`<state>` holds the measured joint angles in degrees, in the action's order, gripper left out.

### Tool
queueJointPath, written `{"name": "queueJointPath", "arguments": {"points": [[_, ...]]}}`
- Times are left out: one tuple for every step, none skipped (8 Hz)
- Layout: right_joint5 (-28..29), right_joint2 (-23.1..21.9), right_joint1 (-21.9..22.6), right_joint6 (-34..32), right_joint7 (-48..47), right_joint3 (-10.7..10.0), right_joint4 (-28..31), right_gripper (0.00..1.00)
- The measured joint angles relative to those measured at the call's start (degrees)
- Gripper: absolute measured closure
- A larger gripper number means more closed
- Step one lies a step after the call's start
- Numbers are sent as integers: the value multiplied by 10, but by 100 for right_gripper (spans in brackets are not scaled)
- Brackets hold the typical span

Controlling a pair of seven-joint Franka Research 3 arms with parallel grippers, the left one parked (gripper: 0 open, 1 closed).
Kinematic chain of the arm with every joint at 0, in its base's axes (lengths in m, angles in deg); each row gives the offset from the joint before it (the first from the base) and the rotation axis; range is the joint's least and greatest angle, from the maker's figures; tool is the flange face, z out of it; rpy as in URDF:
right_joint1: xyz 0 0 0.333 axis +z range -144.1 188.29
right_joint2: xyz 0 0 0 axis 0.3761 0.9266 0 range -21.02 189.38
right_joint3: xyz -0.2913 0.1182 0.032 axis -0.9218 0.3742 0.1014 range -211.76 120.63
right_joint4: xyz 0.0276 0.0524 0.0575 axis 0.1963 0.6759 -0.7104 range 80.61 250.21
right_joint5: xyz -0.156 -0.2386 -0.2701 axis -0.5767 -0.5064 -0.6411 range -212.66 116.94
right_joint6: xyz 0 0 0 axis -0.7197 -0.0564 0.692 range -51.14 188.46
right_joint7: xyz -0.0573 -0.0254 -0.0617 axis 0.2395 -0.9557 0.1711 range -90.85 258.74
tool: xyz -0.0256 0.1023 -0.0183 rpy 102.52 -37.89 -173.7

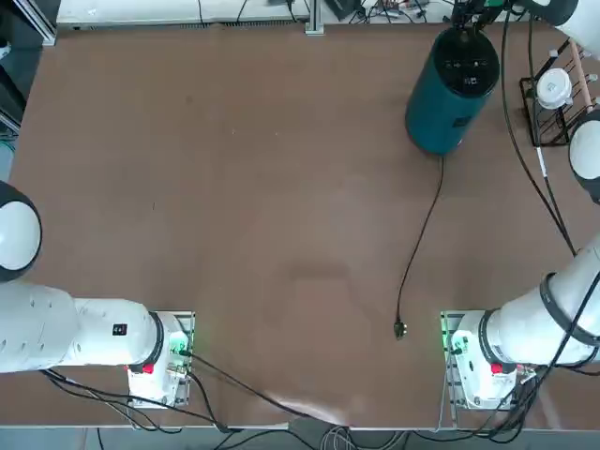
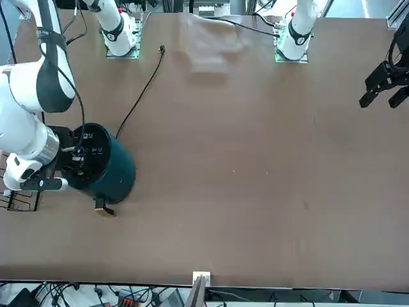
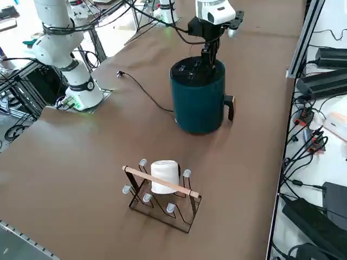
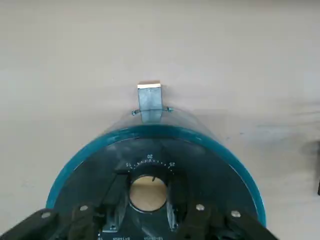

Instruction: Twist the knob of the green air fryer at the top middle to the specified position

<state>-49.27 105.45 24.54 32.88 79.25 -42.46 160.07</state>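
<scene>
Wrist view, fingers (image 4: 148, 217) clamped on knob (image 4: 148, 194), green air fryer (image 1: 452, 94) near table's far edge.

In the top view the right gripper (image 1: 466, 21) hides the green air fryer's (image 1: 448, 105) far rim; the knob (image 4: 148, 194) shows only at the wrist view's bottom centre.

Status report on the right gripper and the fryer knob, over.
Right gripper shut on knob, atop the air fryer. Fryer upright, cord trailing across table. Nothing in the way.
</scene>
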Motion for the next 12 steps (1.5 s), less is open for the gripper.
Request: {"name": "queueJointPath", "arguments": {"points": [[0,0,0,0,0,0,0,55],[0,0,0,0,0,0,0,55],[0,0,0,0,0,0,0,55],[0,0,0,0,0,0,0,55],[0,0,0,0,9,0,0,55],[0,0,0,0,31,0,0,55],[0,0,0,0,67,0,0,55],[0,0,0,0,115,0,0,55],[0,0,0,0,167,0,0,55],[0,0,0,0,217,0,0,55],[0,0,0,0,266,0,0,55],[0,0,0,-1,310,0,0,55]]}}
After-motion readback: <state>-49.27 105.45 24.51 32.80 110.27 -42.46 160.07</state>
